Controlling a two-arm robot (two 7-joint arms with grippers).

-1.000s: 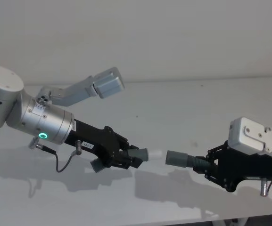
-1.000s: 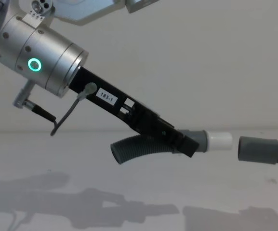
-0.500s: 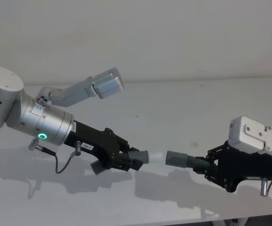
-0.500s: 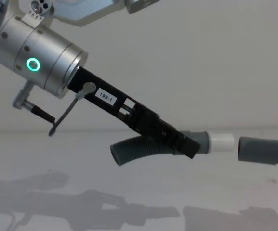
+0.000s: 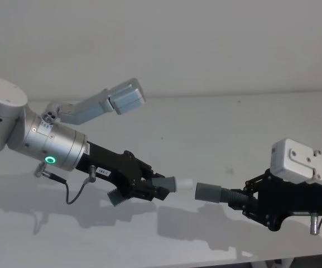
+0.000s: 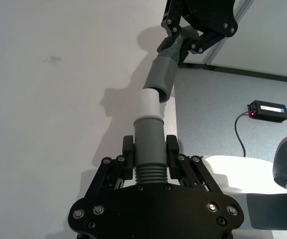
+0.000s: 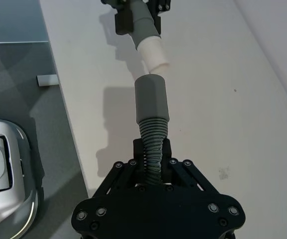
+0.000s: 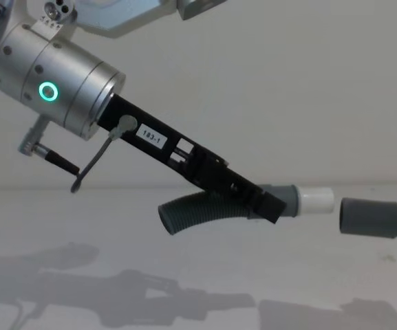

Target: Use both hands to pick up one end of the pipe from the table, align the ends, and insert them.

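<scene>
Both pipe pieces hang above the table point(image 5: 233, 128). My left gripper point(image 5: 152, 188) is shut on one ribbed piece point(image 8: 191, 213) at its grey cuff point(image 6: 148, 144), and the white spigot point(image 5: 186, 183) points right. My right gripper point(image 5: 249, 200) is shut on the ribbed part of the other piece, whose grey cuff point(image 5: 207, 191) faces the spigot. In the chest view a small gap separates the spigot point(image 8: 316, 199) from that cuff point(image 8: 367, 218), which sits slightly lower. The right wrist view shows the cuff point(image 7: 151, 99) just short of the spigot point(image 7: 153, 52).
A grey link of my left arm point(image 5: 121, 100) reaches over the table's back. The table's front edge point(image 5: 205, 259) runs close below both grippers. Past the table's edge, the floor holds a black box point(image 6: 267, 107) with a cable.
The spigot neared the right cuff half a second ago. Since then the gap has widened a little, with the left piece drawn slightly back and the right cuff dropped slightly.
</scene>
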